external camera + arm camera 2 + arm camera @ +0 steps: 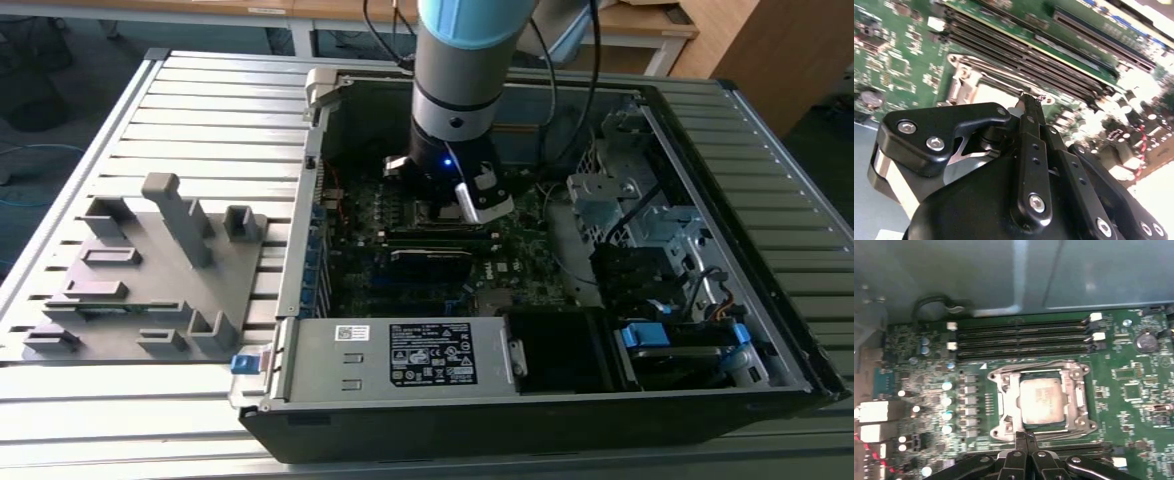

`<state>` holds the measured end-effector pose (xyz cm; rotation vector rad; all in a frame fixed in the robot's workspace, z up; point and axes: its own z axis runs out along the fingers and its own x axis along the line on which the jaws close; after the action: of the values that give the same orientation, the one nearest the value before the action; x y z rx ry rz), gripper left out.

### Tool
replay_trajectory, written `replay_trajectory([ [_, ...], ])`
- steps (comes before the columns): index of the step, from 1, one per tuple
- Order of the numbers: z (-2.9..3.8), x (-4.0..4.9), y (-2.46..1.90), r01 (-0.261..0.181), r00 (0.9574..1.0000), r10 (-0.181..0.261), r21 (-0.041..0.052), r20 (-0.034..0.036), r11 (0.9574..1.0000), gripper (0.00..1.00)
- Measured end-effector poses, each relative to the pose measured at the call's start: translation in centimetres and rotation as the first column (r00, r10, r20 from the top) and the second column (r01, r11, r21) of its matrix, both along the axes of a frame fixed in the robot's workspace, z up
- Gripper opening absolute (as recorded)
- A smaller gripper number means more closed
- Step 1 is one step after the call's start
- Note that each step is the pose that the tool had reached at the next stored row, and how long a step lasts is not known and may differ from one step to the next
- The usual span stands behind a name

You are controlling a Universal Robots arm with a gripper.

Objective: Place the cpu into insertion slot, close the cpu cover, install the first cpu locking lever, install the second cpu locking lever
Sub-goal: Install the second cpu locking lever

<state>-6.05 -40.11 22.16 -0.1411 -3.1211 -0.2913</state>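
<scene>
The cpu [1041, 399] already sits in the slot [1004, 401], silvery face up, and the cover [1077, 396] lies flat around it, its frame framing the chip. So the first two steps look done, and the work in hand is the locking levers. Thin wire levers run along the socket's edges in the first wrist view; whether either is already hooked under its catch I cannot tell.

The tool [1025, 436] hangs low over the motherboard [1134, 390], its fingers pressed together with nothing between them, tips right at the cover's edge on a side with memory slots [1019, 337] just beyond it. In the second wrist view the same closed tool [1030, 100] points its tip down at the socket's rim. In the exterior view the arm [461, 60] reaches straight down into the open computer case [747, 330], which lies on a slatted metal counter [214, 100] beside a grey fixture [147, 270].

As a judgement, the lever step calls for a push with the closed fingertips: press the wire down and sideways so it slides under its hook, keeping clear of the cpu face and the small parts just beside the socket.

A white-and-black label [431, 353] sits on the power-supply cover; its print is too small to read. The faint marking on the chip's face cannot be made out either.
</scene>
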Motion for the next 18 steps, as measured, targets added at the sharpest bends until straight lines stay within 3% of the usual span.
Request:
replay_trajectory([
  [5,0.0,1.27,0.0,0.002,1.0,-0.002,0.0,-0.0019,1.0,0.1],
  [18,0.0,1.31,0.01,0.002,1.0,-0.002,0.0002,-0.0019,1.0,0.1],
])
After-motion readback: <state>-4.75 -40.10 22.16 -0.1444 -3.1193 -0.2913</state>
